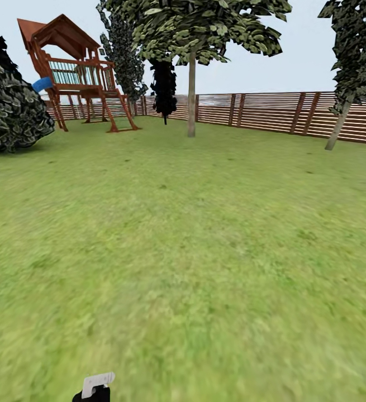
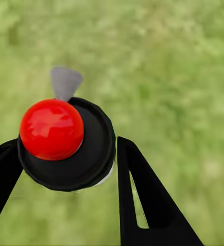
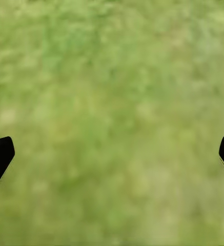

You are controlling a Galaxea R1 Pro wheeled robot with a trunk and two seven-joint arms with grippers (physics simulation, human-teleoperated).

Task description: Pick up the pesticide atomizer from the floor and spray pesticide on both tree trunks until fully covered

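Two claws: left (image 2: 65,169) apparently grasping atomizer (image 2: 65,143), right (image 3: 112,154) released over open grass (image 1: 205,251).

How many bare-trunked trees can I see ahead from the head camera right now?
2. One tree stands straight ahead by the fence; the other tree leans at far right, also near the fence. Others may be hidden behind the bushes.

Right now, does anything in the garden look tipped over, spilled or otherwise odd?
One thing stands out: the tree by the fence on the right has a tilted trunk, unlike the upright tree mid-lawn. No white mist on either trunk. The atomizer sits between the left gripper fingers; the right gripper is open over grass.
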